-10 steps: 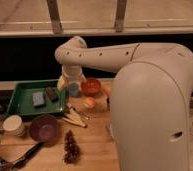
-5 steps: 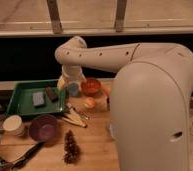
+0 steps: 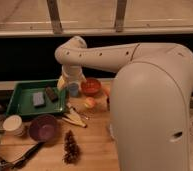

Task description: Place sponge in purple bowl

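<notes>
Sponge (image 3: 38, 98) in green tray (image 3: 21, 105) | likely soft, light: pinch its long edges | my end effector (image 3: 70, 86) at its 2 o'clock, jaws spread, empty | purple bowl (image 3: 44, 127) at 6 o'clock

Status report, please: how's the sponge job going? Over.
Gripper open, empty, at the green tray's right edge. Sponge lying in the tray, not yet in the purple bowl. Brown block beside the sponge; bowl unobstructed.
</notes>
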